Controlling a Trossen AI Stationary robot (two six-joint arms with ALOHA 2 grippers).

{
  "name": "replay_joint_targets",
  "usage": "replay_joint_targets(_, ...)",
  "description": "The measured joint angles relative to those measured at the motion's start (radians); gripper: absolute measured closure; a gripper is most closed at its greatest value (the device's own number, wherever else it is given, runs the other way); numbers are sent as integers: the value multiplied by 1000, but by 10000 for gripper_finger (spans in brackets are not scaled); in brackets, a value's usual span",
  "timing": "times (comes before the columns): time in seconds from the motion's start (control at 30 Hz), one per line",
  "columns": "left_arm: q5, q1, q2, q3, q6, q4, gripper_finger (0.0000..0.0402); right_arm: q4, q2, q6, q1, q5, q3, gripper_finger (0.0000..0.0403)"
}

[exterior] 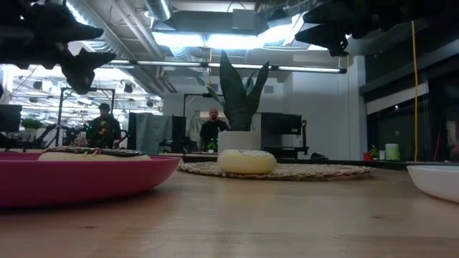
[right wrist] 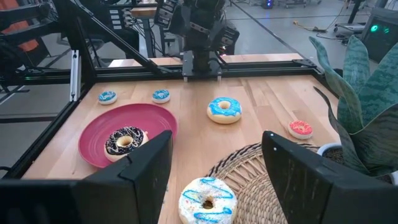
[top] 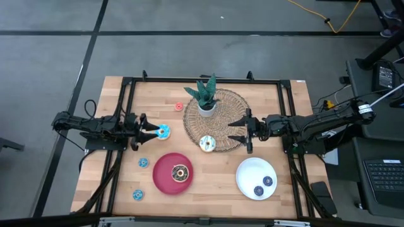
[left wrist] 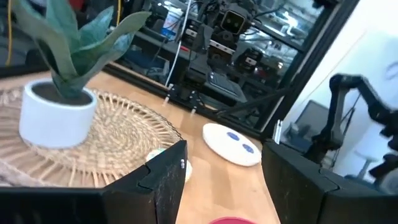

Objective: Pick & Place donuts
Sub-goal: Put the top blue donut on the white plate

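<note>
My left gripper hangs open above the table; the light-blue iced donut lies on the wood just beyond its fingertips, also seen in the right wrist view. My right gripper is open too, raised over the woven mat. The cream-white donut lies on the mat's near edge, ahead of the right fingers. The chocolate donut rests in the red plate. Two small blue donuts lie in the white plate. Small blue donuts and a red one lie on the wood.
A potted plant stands on the mat between the arms, close to the right gripper's far side. A black frame rail runs around the table. Bare wood shows between the two plates and along the near edge. People sit in the room behind.
</note>
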Motion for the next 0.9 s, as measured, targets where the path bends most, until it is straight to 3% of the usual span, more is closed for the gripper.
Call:
replay_joint_targets(0.17,0,0,7,38,-148,-55,203,0,0,0,0,0,0,155)
replay_joint_targets(0.4,-65,0,60,263,-279,-370,203,0,0,0,0,0,0,155)
replay_joint_targets(0.63,-115,0,210,520,-299,-699,203,0,0,0,0,0,0,155)
replay_joint_targets(0.9,-139,0,407,690,-503,-982,204,0,0,0,0,0,0,155)
